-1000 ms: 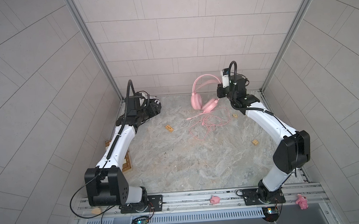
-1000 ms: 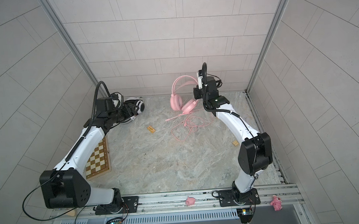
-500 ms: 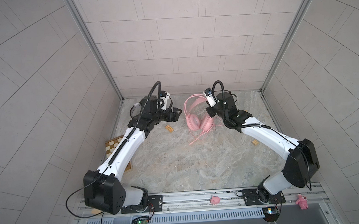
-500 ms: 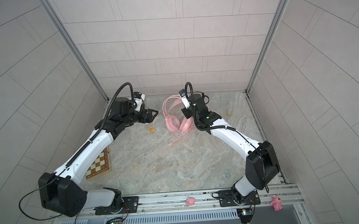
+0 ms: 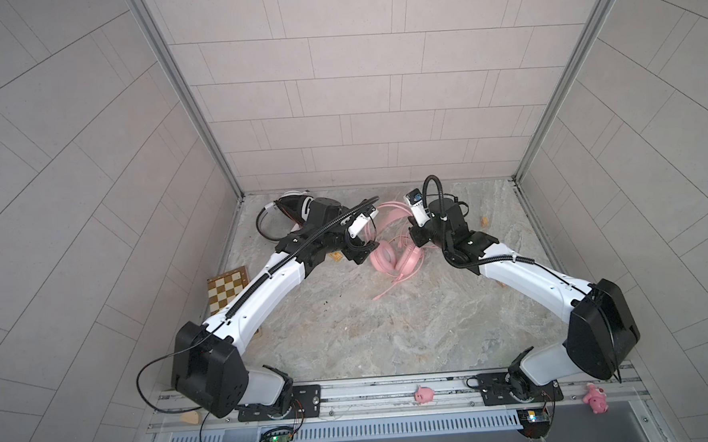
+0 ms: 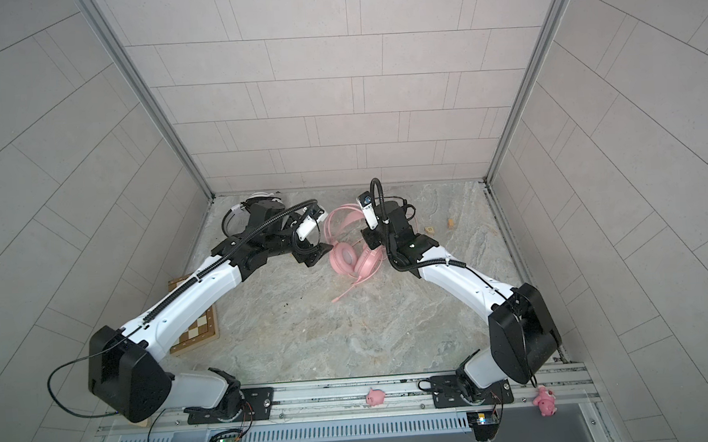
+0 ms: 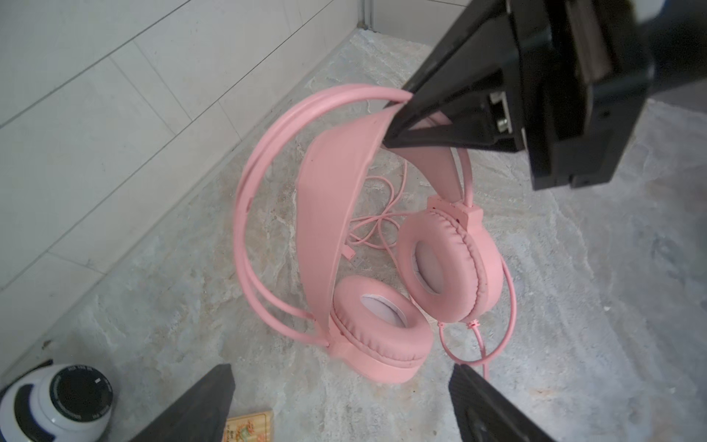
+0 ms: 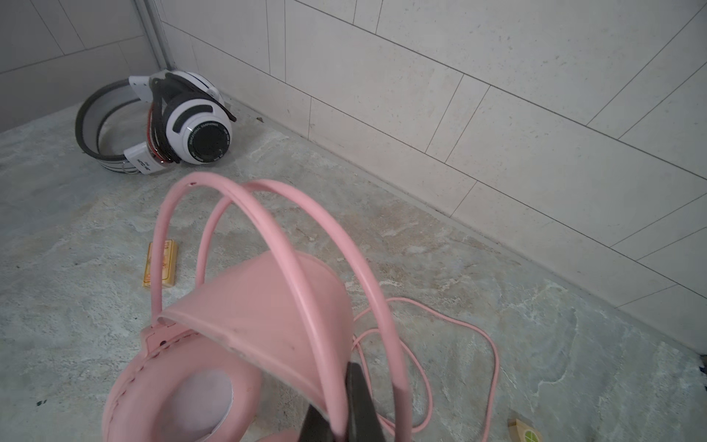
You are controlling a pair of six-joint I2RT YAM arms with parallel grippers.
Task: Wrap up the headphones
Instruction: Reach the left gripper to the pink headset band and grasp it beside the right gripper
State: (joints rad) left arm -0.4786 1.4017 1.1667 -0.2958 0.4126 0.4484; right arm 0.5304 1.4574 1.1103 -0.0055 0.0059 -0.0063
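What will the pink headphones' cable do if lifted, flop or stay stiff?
Probably flop: the pink cable lies in loose loops on the tabletop, so it should dangle. It looks thin, likely light. The pink headphones' band stands arched in the right gripper, so that seems stiffer.

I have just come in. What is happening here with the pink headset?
The right pincer is shut on the pink headphones at the top and holds them up, ear cups near the table. The left pincer stands open beside the ear cups, not touching. The pink cable lies loose on the table, not yet wound. The white headphones lie in the far corner, their black cable apparently wound around them.
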